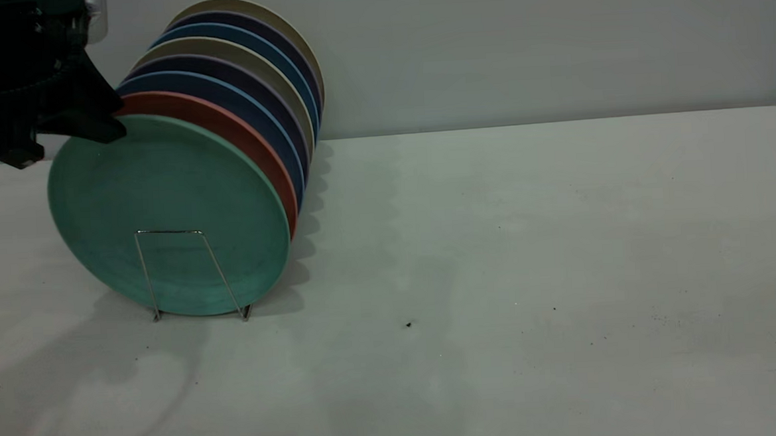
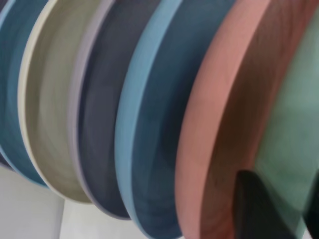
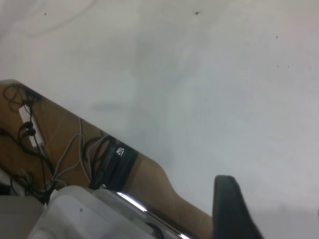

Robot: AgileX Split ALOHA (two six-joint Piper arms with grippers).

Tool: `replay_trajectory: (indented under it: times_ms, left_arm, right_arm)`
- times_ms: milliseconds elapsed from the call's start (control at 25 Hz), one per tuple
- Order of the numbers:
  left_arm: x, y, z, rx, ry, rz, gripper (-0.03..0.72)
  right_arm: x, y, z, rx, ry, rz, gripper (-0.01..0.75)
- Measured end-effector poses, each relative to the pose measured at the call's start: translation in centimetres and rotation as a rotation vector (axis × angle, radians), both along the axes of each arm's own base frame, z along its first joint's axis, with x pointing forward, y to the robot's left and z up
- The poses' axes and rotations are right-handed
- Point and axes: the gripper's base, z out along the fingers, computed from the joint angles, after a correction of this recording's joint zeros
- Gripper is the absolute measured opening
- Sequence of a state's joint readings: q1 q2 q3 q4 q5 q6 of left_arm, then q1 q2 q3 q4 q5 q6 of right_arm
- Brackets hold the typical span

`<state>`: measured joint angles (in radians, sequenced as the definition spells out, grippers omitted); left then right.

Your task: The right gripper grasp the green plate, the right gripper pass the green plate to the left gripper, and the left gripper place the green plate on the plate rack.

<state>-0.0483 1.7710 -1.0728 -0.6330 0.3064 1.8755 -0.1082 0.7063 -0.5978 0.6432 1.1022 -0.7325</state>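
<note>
The green plate (image 1: 168, 209) stands upright at the front of the plate rack (image 1: 169, 231), behind its front wire loop, and leans on the salmon-pink plate (image 1: 246, 138). My left gripper (image 1: 112, 124) is at the plate's upper left rim, partly open and opening. In the left wrist view one finger (image 2: 259, 211) is in front of the green plate's rim, and the other finger shows at the frame edge. My right gripper (image 3: 273, 215) is out of the exterior view; it hangs open and empty above bare table near the table edge.
Behind the pink plate, several blue, dark purple and beige plates (image 1: 247, 59) fill the rack up to the wall. The white table (image 1: 529, 250) stretches to the right. The right wrist view shows the table's edge, cables (image 3: 65, 159) and a white box below.
</note>
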Motion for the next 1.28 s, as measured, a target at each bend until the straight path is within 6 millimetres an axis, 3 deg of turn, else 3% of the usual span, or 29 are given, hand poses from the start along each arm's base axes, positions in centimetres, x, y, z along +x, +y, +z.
replay_trajectory:
  times_ms: [160, 400, 800, 960, 1080, 1280]
  left_arm:
    - [0.0, 0.0, 0.0, -0.006, 0.005, 0.008, 0.367]
    - [-0.4, -0.1, 0.6, -0.054, 0.028, 0.06, 0.378]
    - [-3.0, -0.7, 4.8, -0.175, 0.086, 0.096, 0.379]
    - [-5.8, -0.7, 8.7, -0.243, 0.088, 0.164, 0.379]
    - [-9.1, -0.3, 12.4, -0.284, 0.074, 0.263, 0.379]
    - [-14.8, 1.0, 16.4, -0.31, 0.074, 0.486, 0.379]
  right_arm:
    - [0.0, 0.0, 0.0, 0.0, 0.0, 0.0, 0.438]
    - [0.0, 0.0, 0.0, 0.0, 0.0, 0.0, 0.438]
    - [0.0, 0.0, 0.0, -0.002, 0.002, -0.002, 0.438]
    - [-0.9, -0.3, 0.0, -0.03, 0.024, -0.04, 0.438]
    - [-2.1, -0.7, 0.1, -0.074, 0.021, -0.089, 0.438]
    - [-4.7, -1.7, 0.0, -0.172, 0.039, -0.22, 0.438]
